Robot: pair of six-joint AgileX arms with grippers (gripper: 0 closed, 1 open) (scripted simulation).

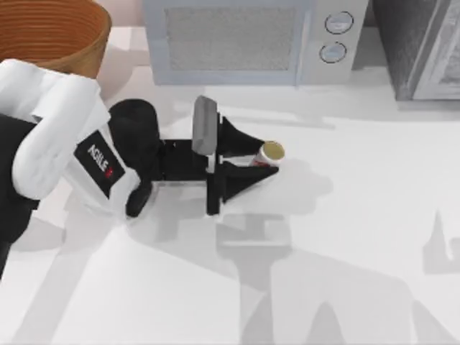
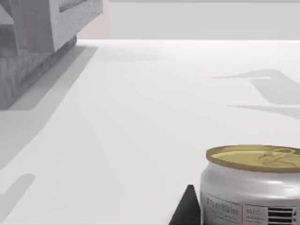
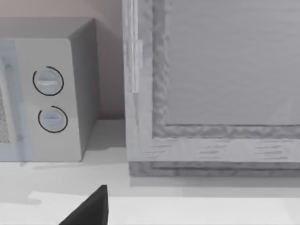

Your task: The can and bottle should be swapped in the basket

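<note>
Left end effector (image 1: pixel 267 158) astride can (image 1: pixel 270 153), fingers open

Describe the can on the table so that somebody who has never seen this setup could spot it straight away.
Start at the microwave along the table's back edge, then come forward to the black left gripper reaching across the white table. The can stands upright between its open fingertips. It is a small white cylinder with a dull gold top and red print, far smaller than the orange-brown basket in the back left corner.
</note>
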